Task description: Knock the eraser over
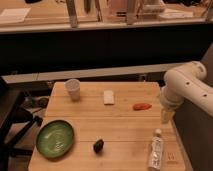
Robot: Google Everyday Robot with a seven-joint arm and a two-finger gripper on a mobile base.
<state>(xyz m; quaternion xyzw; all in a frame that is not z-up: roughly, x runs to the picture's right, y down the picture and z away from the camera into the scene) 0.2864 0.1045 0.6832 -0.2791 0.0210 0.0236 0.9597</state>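
- Hunting for the eraser [98, 145] first: small dark lump, upright, near the front edge of the desk [125, 125], just right of the green plate [55, 138] and well left of the bottle [156, 152].
- Looks like the approach step, nothing touched yet.
- Best bet, imo: drop low, come in from the right, sweep leftward across the upper half of the lump, aiming to tip rather than slide. Too low a hit: probably just a shove along the wood.
- Worth threading the path between the orange thing [142, 106] and the bottle, the latter tall, narrow and likely easy to topple.
- Green plate close on the far side of the target, so a short nudge, not a big swing.
- Parked over the right edge of the desk: the gripper [165, 116], pointing down, well apart from the eraser.
- Fingers released, gripping nothing.
- Coming in from the right: the arm [185, 85], white, bent like an elbow, lower section dropping toward the desk's edge.
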